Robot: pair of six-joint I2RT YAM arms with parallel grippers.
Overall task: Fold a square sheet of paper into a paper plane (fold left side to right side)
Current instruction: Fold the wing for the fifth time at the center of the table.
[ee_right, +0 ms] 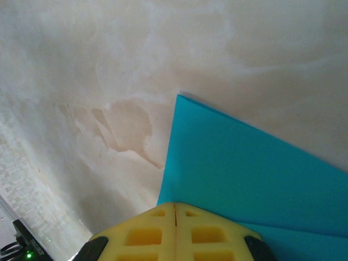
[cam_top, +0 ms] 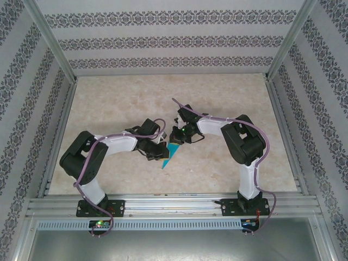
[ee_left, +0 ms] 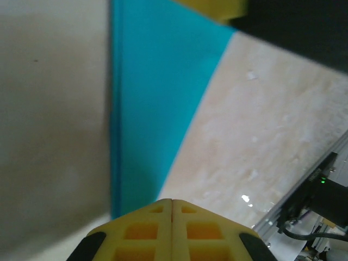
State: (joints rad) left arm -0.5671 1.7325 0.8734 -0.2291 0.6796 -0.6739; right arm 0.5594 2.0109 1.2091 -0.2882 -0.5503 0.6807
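The teal-blue paper [cam_top: 172,154] lies flat on the table between the two arms, folded into a long narrow triangle whose tip points toward the near edge. My left gripper [cam_top: 159,150] is shut, its yellow fingertips closed together at the paper's narrow end [ee_left: 152,98]. In the left wrist view the left gripper [ee_left: 172,201] has nothing visible between its pads. My right gripper [cam_top: 177,139] is also shut and rests at the wide end of the paper [ee_right: 244,168]. The right gripper [ee_right: 175,205] tips sit on the paper's edge. A layered fold edge shows at the lower right there.
The pale marbled tabletop [cam_top: 217,103] stretches around the paper. An aluminium rail [cam_top: 174,204] runs along the near edge by the arm bases, and patterned walls enclose the other three sides. The right gripper's yellow finger [ee_left: 217,6] shows in the left wrist view.
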